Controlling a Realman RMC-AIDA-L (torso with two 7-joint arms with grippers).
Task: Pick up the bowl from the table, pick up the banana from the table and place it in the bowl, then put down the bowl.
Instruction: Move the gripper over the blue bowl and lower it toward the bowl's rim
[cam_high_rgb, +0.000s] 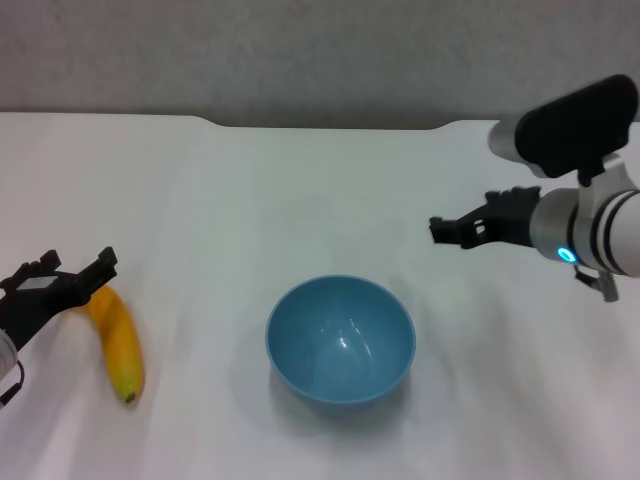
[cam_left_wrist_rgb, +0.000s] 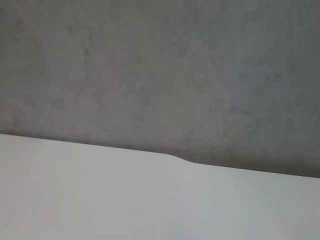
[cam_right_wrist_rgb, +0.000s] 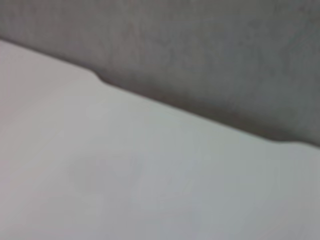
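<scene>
The light-blue bowl (cam_high_rgb: 340, 341) stands upright and empty on the white table (cam_high_rgb: 300, 200), near the front middle. The yellow-orange banana (cam_high_rgb: 119, 345) lies on the table at the left, greenish tip toward the front. My left gripper (cam_high_rgb: 72, 275) is open, low at the banana's far stem end, one finger (cam_high_rgb: 101, 268) just over that end. My right gripper (cam_high_rgb: 452, 231) hovers above the table, right of and beyond the bowl, apart from it and holding nothing. Both wrist views show only tabletop and wall.
The table's far edge has a shallow notch (cam_high_rgb: 325, 125) against a grey wall (cam_high_rgb: 320, 50). The notch corner shows in the left wrist view (cam_left_wrist_rgb: 180, 158) and in the right wrist view (cam_right_wrist_rgb: 100, 79).
</scene>
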